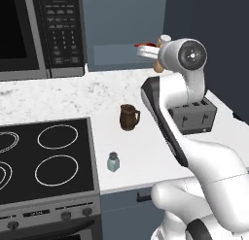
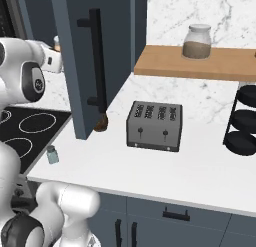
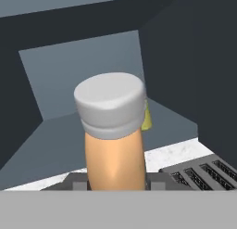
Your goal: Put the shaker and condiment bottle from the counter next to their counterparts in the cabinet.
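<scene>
The robot's tool (image 3: 115,186) pinches the orange condiment bottle (image 3: 115,154) by its lower body, white cap up, lifted at the mouth of the dark cabinet (image 3: 83,70), above the toaster (image 1: 192,115). A yellow-green jar (image 3: 147,119) peeks from behind the cap. The grey-blue shaker (image 1: 113,162) stands on the table (image 1: 63,95) beside the stove (image 1: 44,156), near a brown mug (image 1: 129,117).
</scene>
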Tool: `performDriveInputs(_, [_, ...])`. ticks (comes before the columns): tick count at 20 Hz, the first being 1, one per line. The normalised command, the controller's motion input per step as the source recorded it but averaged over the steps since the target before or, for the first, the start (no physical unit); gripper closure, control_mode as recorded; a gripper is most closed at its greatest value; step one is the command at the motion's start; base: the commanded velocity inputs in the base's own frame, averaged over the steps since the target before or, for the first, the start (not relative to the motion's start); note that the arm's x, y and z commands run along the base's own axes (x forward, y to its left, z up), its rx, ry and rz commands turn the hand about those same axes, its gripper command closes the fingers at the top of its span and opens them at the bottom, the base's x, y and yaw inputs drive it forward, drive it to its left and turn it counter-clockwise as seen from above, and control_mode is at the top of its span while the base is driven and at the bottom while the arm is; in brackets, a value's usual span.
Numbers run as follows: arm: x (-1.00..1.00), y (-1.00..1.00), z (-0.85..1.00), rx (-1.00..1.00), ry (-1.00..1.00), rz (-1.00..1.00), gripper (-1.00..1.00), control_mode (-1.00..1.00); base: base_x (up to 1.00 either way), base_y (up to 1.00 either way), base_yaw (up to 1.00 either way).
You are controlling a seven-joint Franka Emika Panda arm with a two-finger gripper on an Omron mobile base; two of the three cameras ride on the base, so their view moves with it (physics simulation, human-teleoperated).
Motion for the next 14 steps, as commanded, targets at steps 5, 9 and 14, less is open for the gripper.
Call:
performDriveInputs(5, [0.64,0.00,0.02,0.00,0.04,0.04,1.00,-1.00,0.00,0.00,0.00])
performDriveInputs(9, [0.70,0.00,0.10,0.00,0.10,0.03,1.00,-1.00,0.00,0.00,0.00])
performDriveInputs(14, [0.38,0.00,0.00,-0.02,0.03,0.00,1.00,-1.00,0.00,0.00,0.00])
